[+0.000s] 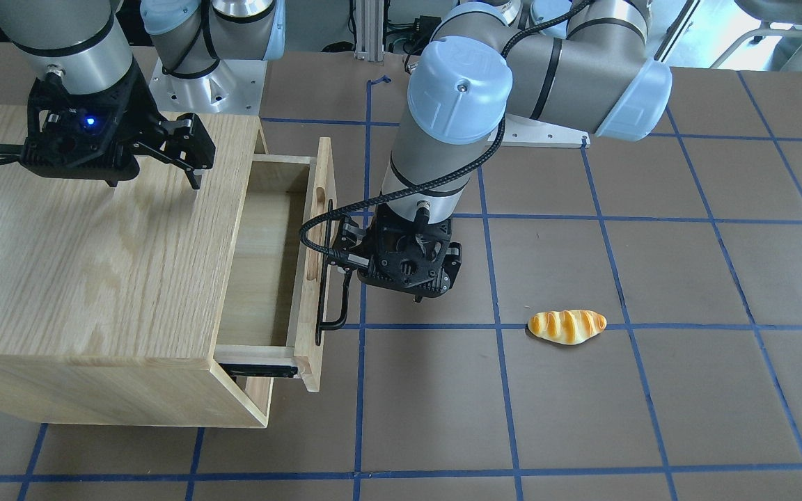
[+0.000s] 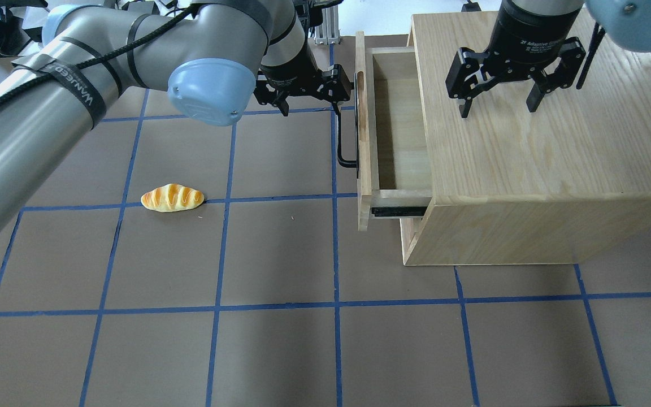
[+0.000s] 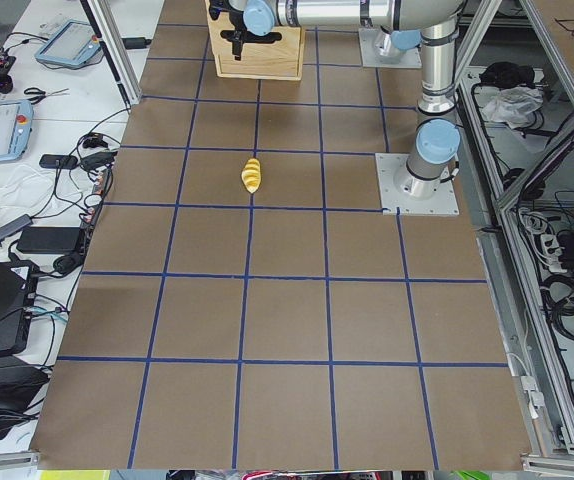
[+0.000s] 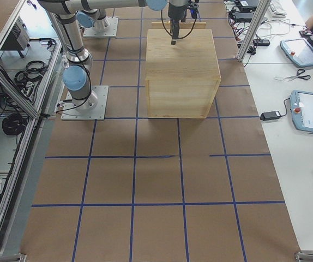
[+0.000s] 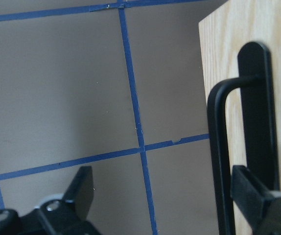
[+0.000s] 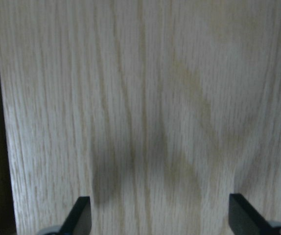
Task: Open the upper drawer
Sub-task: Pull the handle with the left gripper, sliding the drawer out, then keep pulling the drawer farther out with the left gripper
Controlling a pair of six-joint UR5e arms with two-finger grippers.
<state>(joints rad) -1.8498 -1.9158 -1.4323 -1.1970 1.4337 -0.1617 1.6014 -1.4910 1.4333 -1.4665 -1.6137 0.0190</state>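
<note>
The upper drawer is a light-wood box, pulled well out of the oak cabinet, and its inside looks empty. Its front panel carries a long black bar handle and an oval slot. My left gripper is at the handle's far end and open. In the left wrist view the bar stands between the fingers, close to one finger. My right gripper hangs open and empty just above the cabinet top, as its wrist view also shows.
A toy bread roll lies on the brown table with blue tape lines, off to the left of the drawer; it also shows in the front-facing view. The left arm's cable loops near the drawer front. Both arm bases stand at the table's back edge.
</note>
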